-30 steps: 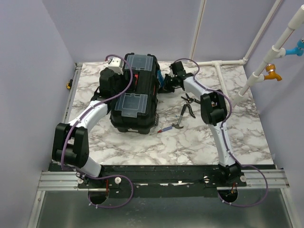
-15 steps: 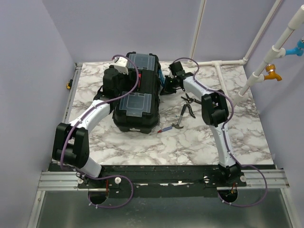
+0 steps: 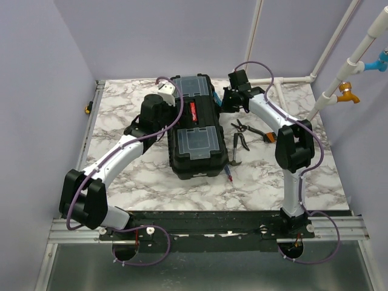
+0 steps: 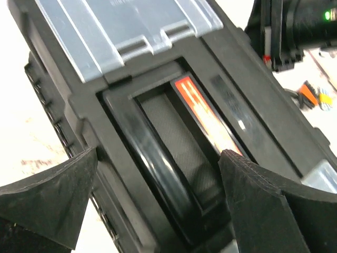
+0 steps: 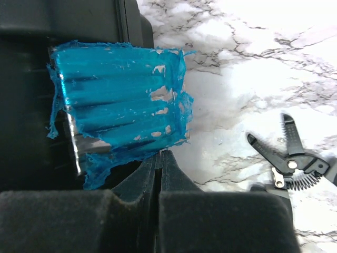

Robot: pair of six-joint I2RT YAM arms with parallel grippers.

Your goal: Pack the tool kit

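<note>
The black toolbox [image 3: 195, 159] lies shut on the marble table, with two grey translucent lid compartments and a red strip [image 3: 193, 112] by the handle. My left gripper [image 3: 174, 118] is open at the box's left side; in its wrist view [image 4: 158, 211] the fingers [image 4: 47, 195] stand wide apart over the black handle [image 4: 158, 168] and touch nothing. My right gripper [image 3: 223, 100] is shut, its tips [image 5: 160, 155] against the lower edge of a teal latch [image 5: 118, 110] on the box's right side. Loose tools lie to the right of the box.
Black pliers with an orange grip [image 3: 251, 128] also show in the right wrist view [image 5: 292, 158]. Another dark pair of pliers [image 3: 237, 145] and a red-tipped screwdriver [image 3: 229, 176] lie close against the box's right side. White pipes [image 3: 291, 80] run along the far right.
The toolbox has slid right and turned, now near the loose tools. Both arms moved right with it. The screwdriver has shifted toward the front.
</note>
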